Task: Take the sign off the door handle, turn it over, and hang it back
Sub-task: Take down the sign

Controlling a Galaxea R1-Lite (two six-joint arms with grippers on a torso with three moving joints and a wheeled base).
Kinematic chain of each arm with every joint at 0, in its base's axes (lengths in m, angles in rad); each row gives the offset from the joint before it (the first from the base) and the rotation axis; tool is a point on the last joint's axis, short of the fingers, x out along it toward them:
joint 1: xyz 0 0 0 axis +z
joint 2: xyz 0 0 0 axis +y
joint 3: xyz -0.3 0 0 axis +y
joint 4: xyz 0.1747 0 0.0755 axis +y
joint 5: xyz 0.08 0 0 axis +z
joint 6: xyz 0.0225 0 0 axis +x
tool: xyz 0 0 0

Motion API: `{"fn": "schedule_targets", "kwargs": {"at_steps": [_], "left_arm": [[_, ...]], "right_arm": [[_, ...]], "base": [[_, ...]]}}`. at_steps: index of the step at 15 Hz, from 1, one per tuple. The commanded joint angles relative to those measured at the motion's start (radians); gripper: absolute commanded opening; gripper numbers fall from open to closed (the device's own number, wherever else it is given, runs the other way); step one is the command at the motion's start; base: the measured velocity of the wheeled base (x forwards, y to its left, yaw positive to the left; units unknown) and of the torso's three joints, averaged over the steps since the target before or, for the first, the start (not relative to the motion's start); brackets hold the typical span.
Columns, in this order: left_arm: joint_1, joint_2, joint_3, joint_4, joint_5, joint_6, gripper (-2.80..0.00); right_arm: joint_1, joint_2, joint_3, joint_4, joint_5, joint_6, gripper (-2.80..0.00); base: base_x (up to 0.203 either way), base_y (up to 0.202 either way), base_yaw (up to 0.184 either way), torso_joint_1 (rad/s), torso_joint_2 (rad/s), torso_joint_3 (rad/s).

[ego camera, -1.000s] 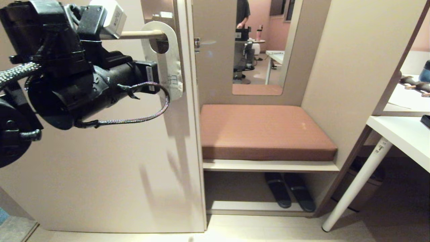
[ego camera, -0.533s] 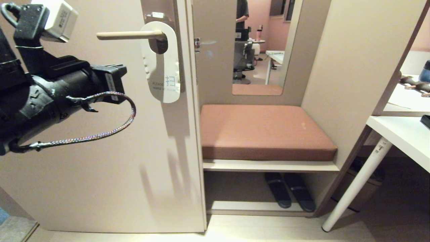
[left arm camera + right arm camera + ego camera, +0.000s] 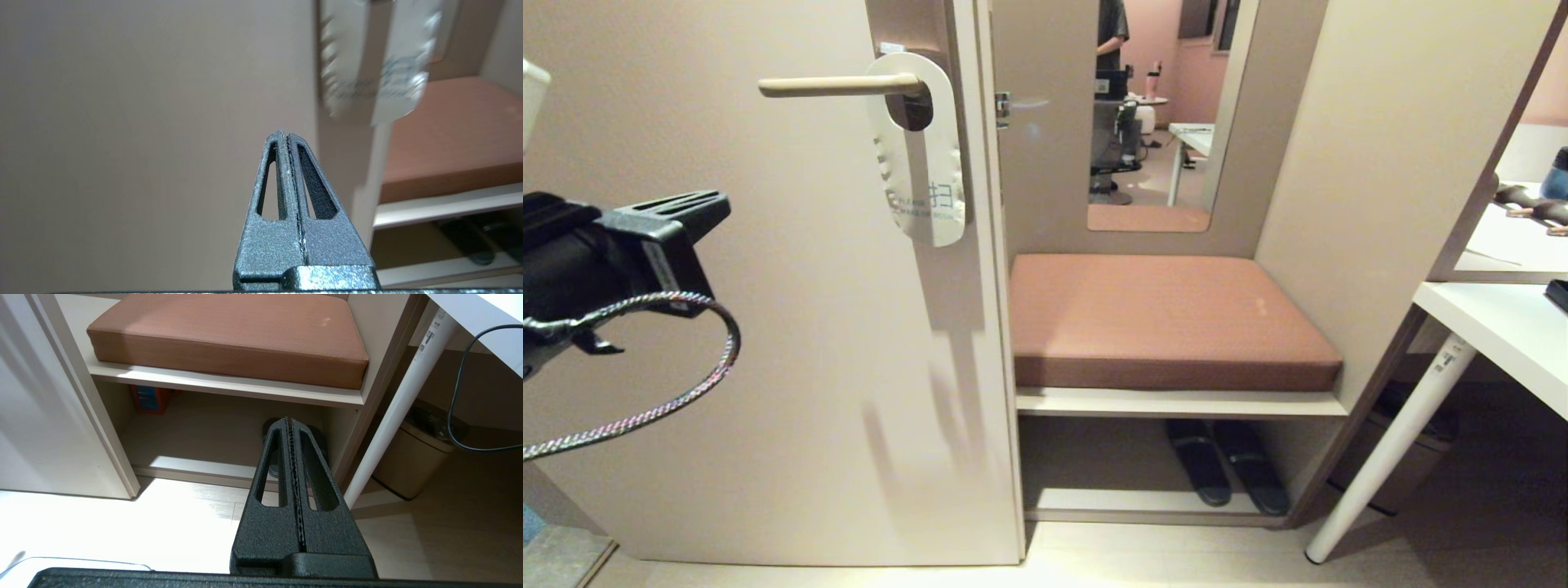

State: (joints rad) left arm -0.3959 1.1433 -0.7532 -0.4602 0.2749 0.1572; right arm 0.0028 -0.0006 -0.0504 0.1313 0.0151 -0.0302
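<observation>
The left hand (image 3: 288,136), fingers pressed together and holding nothing, points at a plain beige door (image 3: 143,102). Well apart from its tip, a blurred white sign (image 3: 369,77) hangs at the door's edge, beside a brown cushion (image 3: 449,134) on a shelf (image 3: 445,204).

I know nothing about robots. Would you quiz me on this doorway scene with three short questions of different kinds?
1. True or false: the sign hangs on the door handle, its hole around the lever.
2. Multiple choice: the left claw is A) clamped on the sign, B) shut and empty, apart from the sign, C) wide open.
3. Fill in: below the brown cushion, a pair of dark ____ lies on the low shelf.

Key: 1 true. 2 B. 3 slippers. The right claw is shut too, parked low, pointing under the bench.
</observation>
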Motion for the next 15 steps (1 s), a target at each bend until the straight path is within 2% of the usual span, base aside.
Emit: {"fn": "schedule_targets", "kwargs": {"at_steps": [1, 3, 6, 7, 9, 11, 15], "left_arm": [[0.020, -0.114, 0.080, -0.004, 0.012, 0.002, -2.80], [0.046, -0.196, 0.172, -0.004, 0.025, 0.002, -2.80], [0.129, -0.319, 0.352, -0.005, 0.012, -0.001, -2.80], [0.167, -0.369, 0.409, -0.005, -0.014, -0.001, -2.80], [0.257, -0.482, 0.500, -0.003, -0.119, -0.004, -2.80], [0.302, -0.597, 0.584, 0.008, -0.198, -0.004, -2.80], [0.341, -0.810, 0.688, 0.133, -0.238, -0.004, -2.80]], "right_arm": [[0.000, 0.001, 0.000, 0.001, 0.000, 0.000, -2.80], [0.000, 0.001, 0.000, 0.001, 0.000, 0.000, -2.80], [0.000, 0.001, 0.000, 0.001, 0.000, 0.000, -2.80], [0.000, 0.001, 0.000, 0.001, 0.000, 0.000, -2.80], [0.000, 0.001, 0.000, 0.001, 0.000, 0.000, -2.80], [0.000, 0.001, 0.000, 0.001, 0.000, 0.000, -2.80], [0.000, 0.001, 0.000, 0.001, 0.000, 0.000, -2.80]], "base": [[0.000, 0.000, 0.000, 0.000, 0.00, 0.000], [0.000, 0.000, 0.000, 0.000, 0.00, 0.000], [0.000, 0.000, 0.000, 0.000, 0.00, 0.000], [0.000, 0.000, 0.000, 0.000, 0.00, 0.000], [0.000, 0.000, 0.000, 0.000, 0.00, 0.000], [0.000, 0.000, 0.000, 0.000, 0.00, 0.000], [0.000, 0.000, 0.000, 0.000, 0.00, 0.000]]}}
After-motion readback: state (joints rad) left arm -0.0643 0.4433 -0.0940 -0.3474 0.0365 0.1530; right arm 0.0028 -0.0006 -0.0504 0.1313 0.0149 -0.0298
